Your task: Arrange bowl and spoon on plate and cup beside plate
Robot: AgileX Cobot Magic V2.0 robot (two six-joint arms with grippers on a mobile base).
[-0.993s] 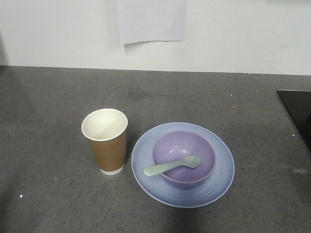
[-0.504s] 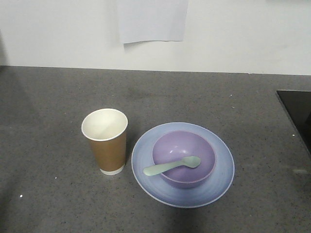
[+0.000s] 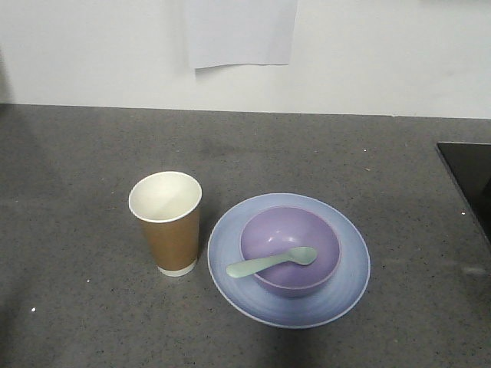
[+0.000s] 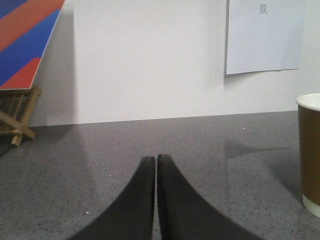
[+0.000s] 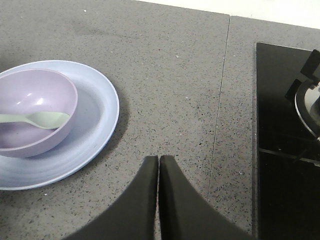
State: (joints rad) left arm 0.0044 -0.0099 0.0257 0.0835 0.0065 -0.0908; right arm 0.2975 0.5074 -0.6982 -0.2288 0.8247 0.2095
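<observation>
The lavender bowl (image 3: 290, 249) sits in the middle of the pale blue plate (image 3: 349, 261) on the grey counter. A mint-green spoon (image 3: 270, 263) lies in the bowl, its handle sticking out over the left rim. The brown paper cup (image 3: 167, 223) stands upright just left of the plate, a small gap between them. My left gripper (image 4: 156, 160) is shut and empty, low over the counter with the cup (image 4: 310, 150) to its right. My right gripper (image 5: 159, 161) is shut and empty, to the right of the plate (image 5: 102, 107), bowl (image 5: 35, 110) and spoon (image 5: 37, 119).
A black cooktop (image 3: 469, 180) is set into the counter at the right, with a burner (image 5: 307, 102) showing in the right wrist view. A white wall with a paper sheet (image 3: 239, 32) backs the counter. A wooden easel with a striped board (image 4: 20, 65) stands far left.
</observation>
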